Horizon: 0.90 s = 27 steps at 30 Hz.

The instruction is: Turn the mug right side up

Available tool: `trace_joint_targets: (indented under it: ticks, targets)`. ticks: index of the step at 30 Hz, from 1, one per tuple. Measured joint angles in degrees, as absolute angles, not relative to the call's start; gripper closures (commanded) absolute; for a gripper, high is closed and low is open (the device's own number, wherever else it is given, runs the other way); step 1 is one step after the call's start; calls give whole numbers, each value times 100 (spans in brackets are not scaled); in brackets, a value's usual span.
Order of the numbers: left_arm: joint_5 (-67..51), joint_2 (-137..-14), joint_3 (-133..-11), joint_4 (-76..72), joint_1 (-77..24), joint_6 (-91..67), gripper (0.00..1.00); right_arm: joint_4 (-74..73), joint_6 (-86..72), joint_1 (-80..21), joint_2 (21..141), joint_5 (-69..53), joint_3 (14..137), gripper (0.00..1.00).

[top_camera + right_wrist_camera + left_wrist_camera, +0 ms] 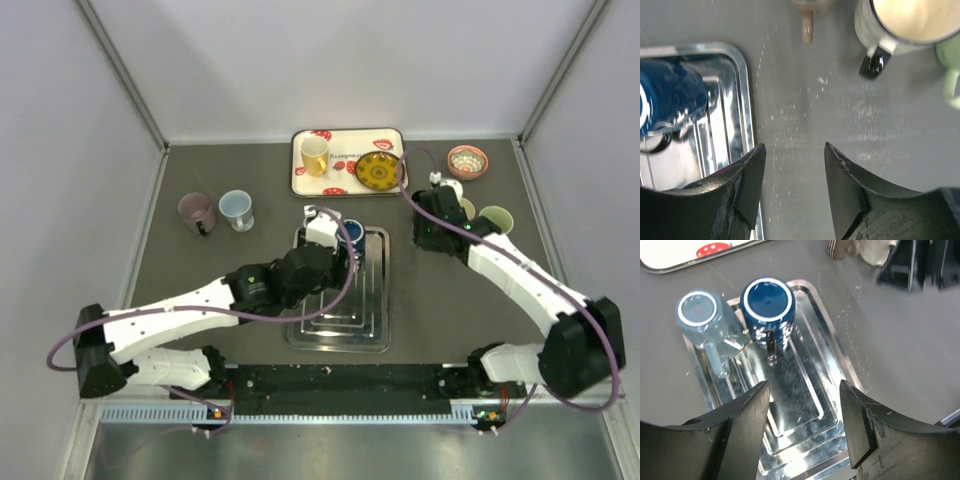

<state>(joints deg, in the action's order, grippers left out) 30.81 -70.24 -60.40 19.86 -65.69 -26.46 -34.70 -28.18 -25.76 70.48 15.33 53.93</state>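
Two mugs stand bottom up at the far end of the metal tray point(805, 405): a dark blue mug point(767, 302) and a pale grey-blue mug point(700, 315) on its left, handles toward the camera. In the top view the blue mug point(352, 235) and pale mug point(320, 227) sit just beyond my left gripper point(332, 252). My left gripper point(805, 410) is open and empty above the tray, short of both mugs. My right gripper point(794, 170) is open and empty over bare table, right of the tray point(742, 90); the blue mug point(670, 97) shows at its left.
A white patterned tray point(345, 140) at the back holds a yellow mug point(315, 157) and a yellow plate point(378, 172). A pink bowl point(467, 160), a white mug point(905, 20) and a green mug point(495, 218) are at the right. A purple mug point(197, 212) and a light blue mug point(237, 210) are at the left.
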Motion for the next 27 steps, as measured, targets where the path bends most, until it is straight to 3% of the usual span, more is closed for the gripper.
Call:
trace_joint_targets:
  ticks: [11,27]
  targets:
    - [2987,-5260,-4539,1695,-6567,-2665,38,-3100,-2493,-2388,8687,2080,6508,51]
    - [3002,-5266,-4434,1616,-6567,-2709,39,-2956,-2099,-2032,9743,2303,7330,59]
